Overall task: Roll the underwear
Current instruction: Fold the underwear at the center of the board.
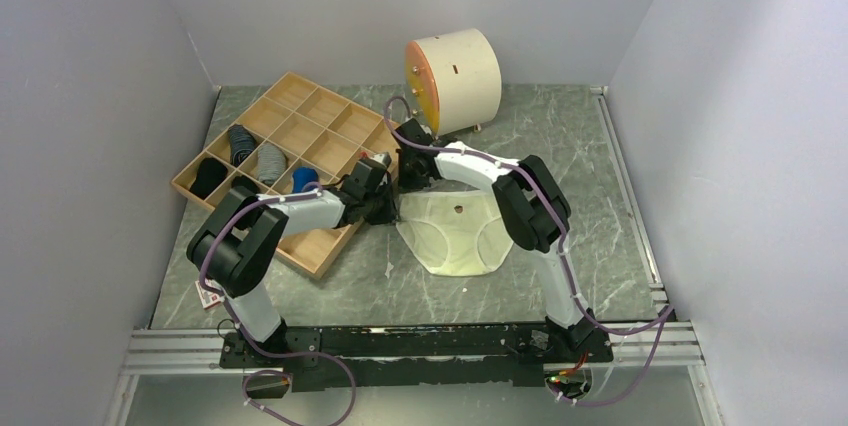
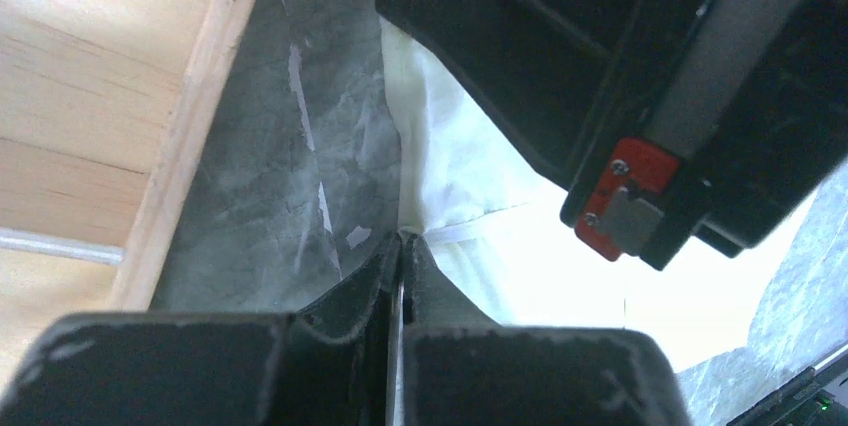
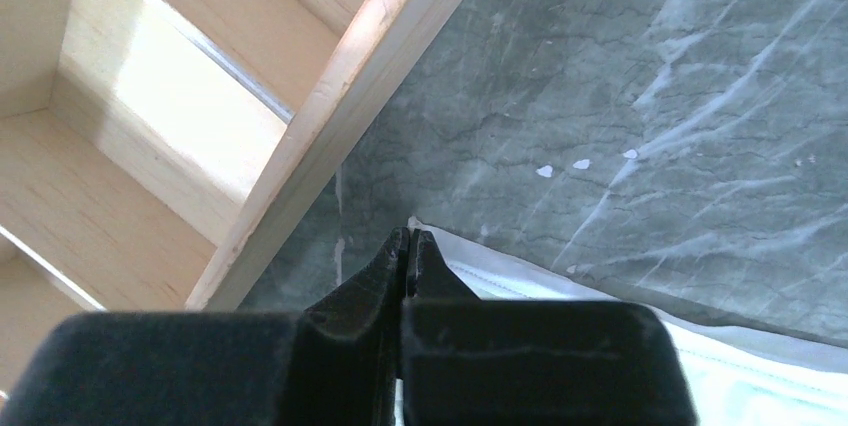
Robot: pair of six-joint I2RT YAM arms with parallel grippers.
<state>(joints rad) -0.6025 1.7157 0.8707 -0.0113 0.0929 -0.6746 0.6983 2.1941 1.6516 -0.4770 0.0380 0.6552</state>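
Observation:
Cream-white underwear [image 1: 455,236] lies flat on the grey marbled table, waistband at the far side. My left gripper [image 1: 388,208] is shut on the underwear's left edge; the left wrist view shows the cloth [image 2: 470,196] pinched between its black fingertips [image 2: 401,242]. My right gripper [image 1: 409,184] is shut on the far left waistband corner; the right wrist view shows the white hem [image 3: 600,296] caught at its fingertips [image 3: 411,236]. The right gripper's black body with a red part [image 2: 630,176] hangs just above the left one.
A wooden divided tray [image 1: 285,161] holding several rolled dark and blue items stands right beside both grippers on the left; its rim shows close in the wrist views [image 3: 330,126]. A cream cylinder [image 1: 455,81] lies at the back.

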